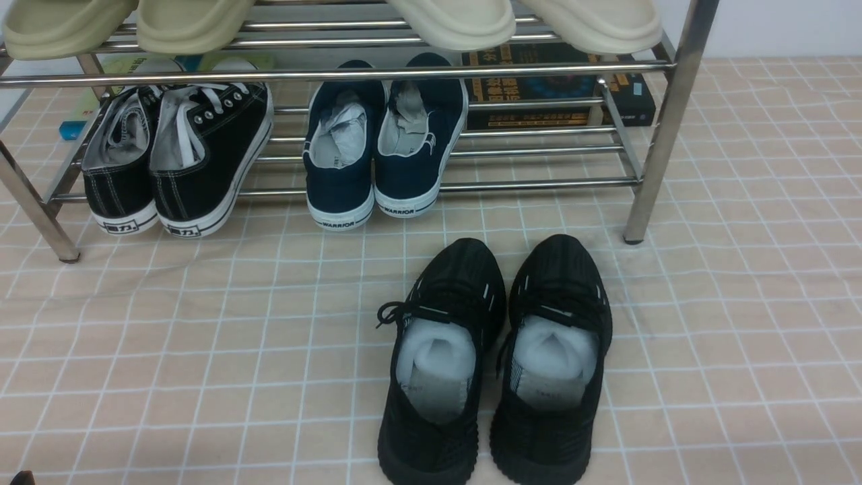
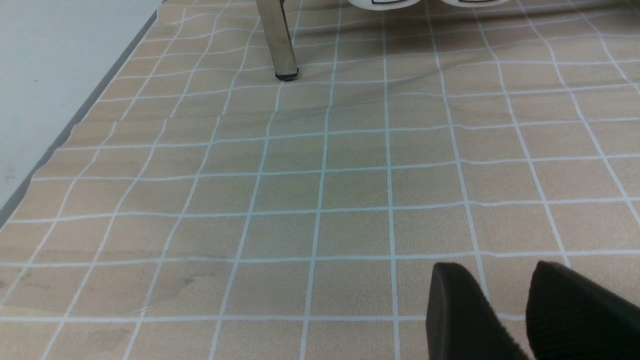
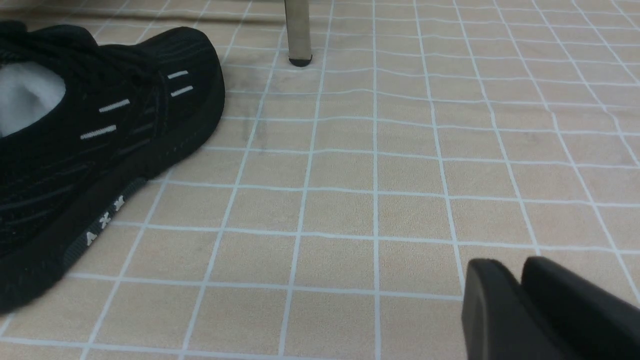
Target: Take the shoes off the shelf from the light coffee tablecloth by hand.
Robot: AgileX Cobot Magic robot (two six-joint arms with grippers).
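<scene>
Covering the surface, the light coffee tablecloth (image 1: 168,350) carries the shelf (image 1: 663,128). Just before its right leg stand the shoes (image 1: 495,364), side by side. Beside them, apart, the right gripper (image 3: 520,295) holds nothing, fingers nearly together.

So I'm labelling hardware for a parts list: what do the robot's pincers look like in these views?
Only the tips show. The left pincer has two matte black fingers with rounded ends and a finely textured surface. The right pincer shows the same plain black, blunt-ended fingers. No cables, markings or arm links are visible in any view.
</scene>
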